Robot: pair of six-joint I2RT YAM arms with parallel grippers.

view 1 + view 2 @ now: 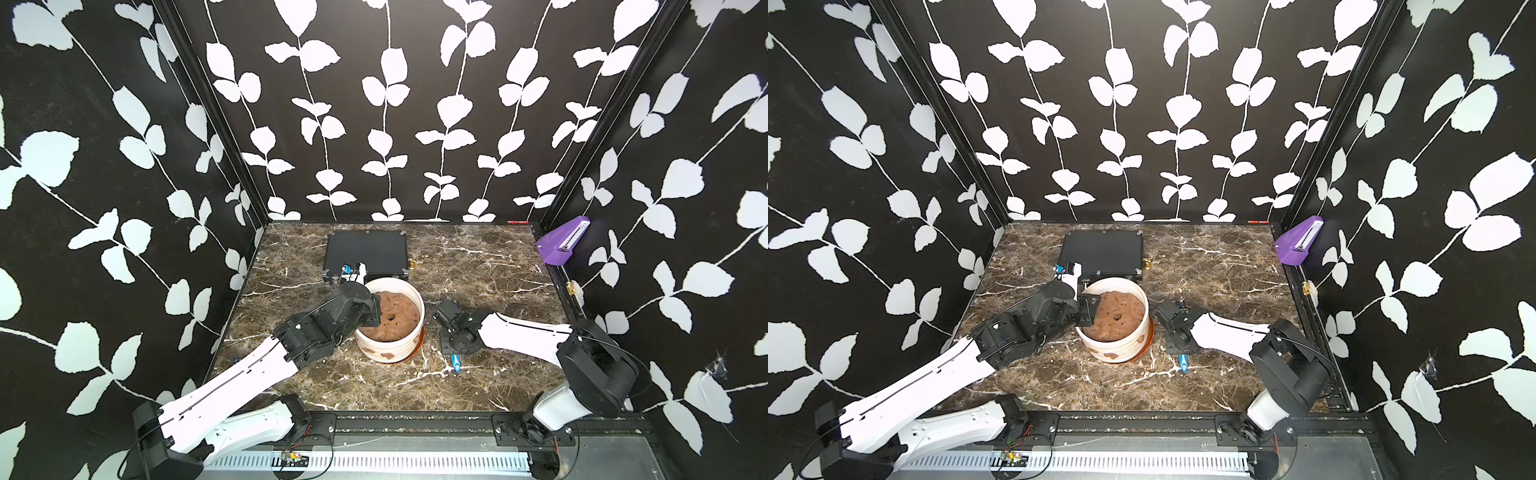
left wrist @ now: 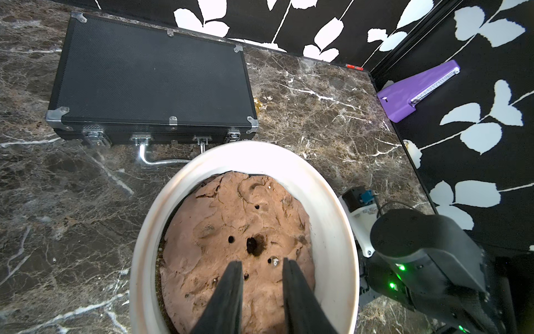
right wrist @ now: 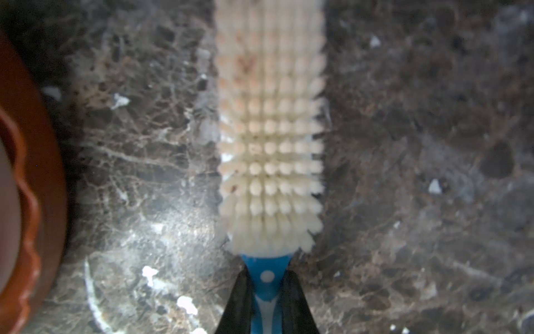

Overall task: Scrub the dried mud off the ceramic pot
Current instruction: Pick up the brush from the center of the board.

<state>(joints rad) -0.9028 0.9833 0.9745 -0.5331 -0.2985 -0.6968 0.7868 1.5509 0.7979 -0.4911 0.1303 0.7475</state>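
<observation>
dried mud: reddish-brown blotches low on the pot's outer wall, on the side facing the robot's base. one more sits nearer the saucer edge in a top view. none scrubbed yet.
pot: white, ribbed, upright, mid-table, just in front of the black case.
saucer: terracotta, under the pot.
fill: lumpy brown mass with a hole, inside the pot. not the target.
left gripper: reaches over the rim from the pot's left side. jaws partly spread above the fill, nothing between them. can't tell if the tips touch it.
brush: white bristles facing up, blue handle. seems to lie flat on the marble table, to the right of the pot, near the saucer but apart from it. handle end pokes out below the wrist in a top view.
right gripper: pointing down at the table, fingers pressed onto the blue neck just behind the bristles.
step: looks like the brush pickup. grip made, no scrubbing started.
next: lift the brush, turn the bristles toward the pot wall, bring them onto the low blotches. the left arm probably needs to steady the pot first.
risk: blotches sit low near the saucer, so the approach angle is tight. side force could slide or tip the pot.
</observation>
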